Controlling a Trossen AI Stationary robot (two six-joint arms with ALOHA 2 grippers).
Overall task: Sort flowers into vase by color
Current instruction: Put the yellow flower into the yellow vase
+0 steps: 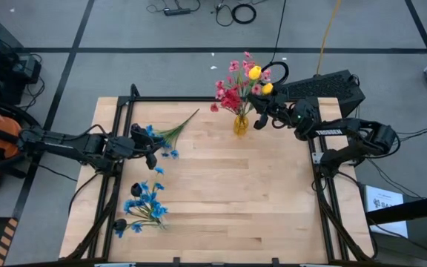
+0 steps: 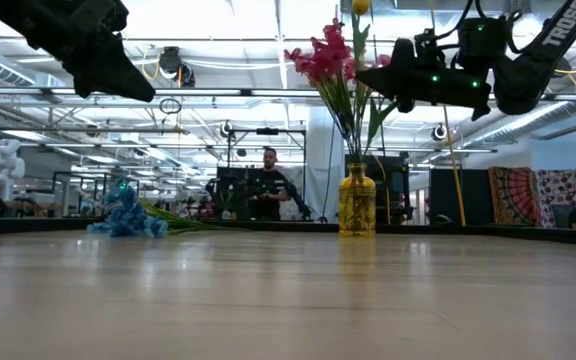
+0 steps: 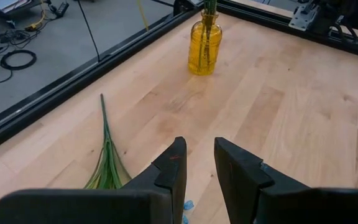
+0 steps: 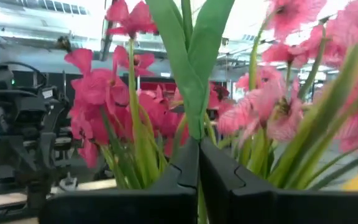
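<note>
A yellow glass vase (image 1: 241, 124) stands near the table's far edge and holds pink and red flowers (image 1: 232, 93) on green stems. My right gripper (image 1: 258, 111) is just right of that bunch, above the vase (image 2: 357, 205), shut on a green stem under two yellow buds (image 1: 255, 73). A blue sprig (image 1: 163, 138) lies flat at the table's left. A blue bunch with dark heads (image 1: 144, 205) lies nearer the front. My left gripper (image 1: 153, 156) hovers open between them, with nothing between its fingers (image 3: 173, 168). My right gripper pinches a green stem with long leaves (image 4: 194, 127) between its two fingertips. In the low view it comes nearly level from the table's right (image 2: 368, 85), across the upright stem and well above the vase's mouth. The stem stands upright among the pink blooms. Its lower end is hidden among the other stems.
A dark flat keyboard-like object (image 1: 321, 85) lies just beyond the table's far right corner. Black frame rails (image 1: 117, 111) run along the table's edges. Bare wood lies in the table's middle and front right (image 1: 258, 208). A person (image 2: 268, 185) stands in the room behind.
</note>
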